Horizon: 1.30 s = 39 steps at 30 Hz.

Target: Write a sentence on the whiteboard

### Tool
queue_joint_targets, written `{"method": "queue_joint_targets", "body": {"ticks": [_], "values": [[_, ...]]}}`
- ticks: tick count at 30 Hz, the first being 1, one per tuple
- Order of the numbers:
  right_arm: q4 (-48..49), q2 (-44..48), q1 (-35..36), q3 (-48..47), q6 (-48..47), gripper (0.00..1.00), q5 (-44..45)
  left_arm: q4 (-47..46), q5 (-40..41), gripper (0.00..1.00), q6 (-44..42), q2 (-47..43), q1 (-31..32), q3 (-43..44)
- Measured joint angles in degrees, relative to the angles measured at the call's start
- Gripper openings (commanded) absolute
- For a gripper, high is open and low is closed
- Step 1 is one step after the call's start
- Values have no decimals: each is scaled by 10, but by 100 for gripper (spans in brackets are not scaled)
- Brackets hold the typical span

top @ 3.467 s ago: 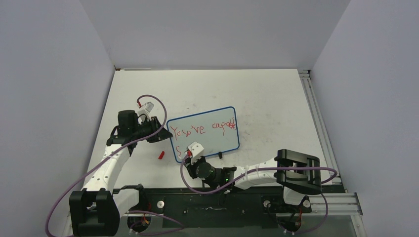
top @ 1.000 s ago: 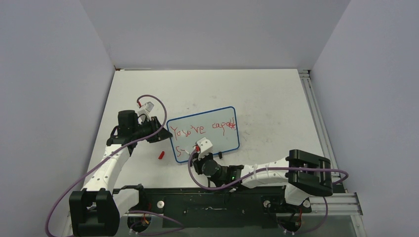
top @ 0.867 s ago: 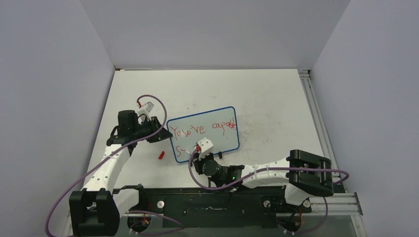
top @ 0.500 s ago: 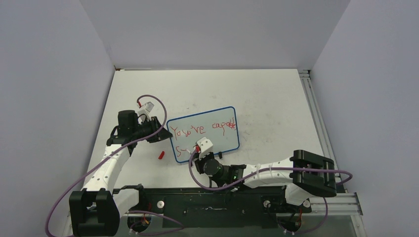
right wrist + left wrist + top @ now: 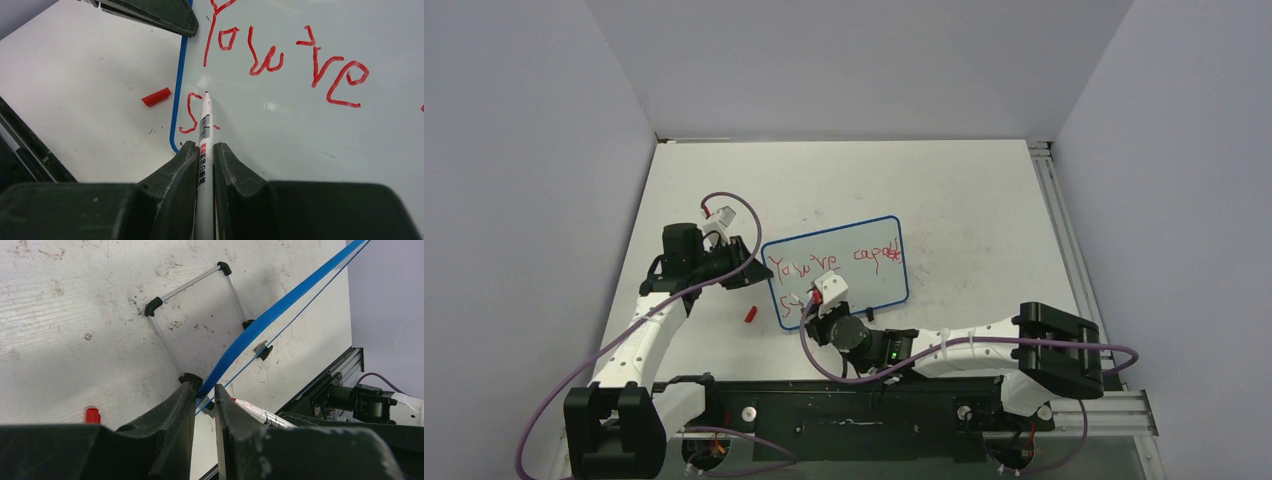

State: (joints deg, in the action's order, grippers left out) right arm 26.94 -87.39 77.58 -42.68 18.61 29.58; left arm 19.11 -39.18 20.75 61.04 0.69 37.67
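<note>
The whiteboard [image 5: 864, 280], white with a thin blue frame, stands tilted at the table's middle. The sentence [image 5: 834, 262] on it reads "You're capable" in red, with an "S" [image 5: 190, 112] and a short stroke below at the left. My left gripper [image 5: 742, 270] is shut on the board's left blue edge [image 5: 235, 347]. My right gripper [image 5: 204, 147] is shut on a white marker [image 5: 203, 140] with a red tip. The tip touches the board just right of the "S".
A red marker cap [image 5: 750, 314] lies on the scuffed tabletop [image 5: 964, 200] left of the board; it also shows in the right wrist view [image 5: 156, 97]. The board's wire stand [image 5: 192, 315] shows behind it. A metal rail [image 5: 1064, 240] runs along the table's right edge.
My right gripper moved right along the board's lower line after the "S", then back a little to the left and up. The left arm has not moved.
</note>
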Motion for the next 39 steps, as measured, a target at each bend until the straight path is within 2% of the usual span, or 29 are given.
{"method": "queue_joint_targets", "body": {"ticks": [14, 39], "values": [[0, -20, -15, -3, 9, 5, 0, 0, 2, 19, 0, 0, 0, 0], [-9, -26, 2, 27, 69, 5, -5, 0, 4, 19, 0, -1, 0, 0]]}}
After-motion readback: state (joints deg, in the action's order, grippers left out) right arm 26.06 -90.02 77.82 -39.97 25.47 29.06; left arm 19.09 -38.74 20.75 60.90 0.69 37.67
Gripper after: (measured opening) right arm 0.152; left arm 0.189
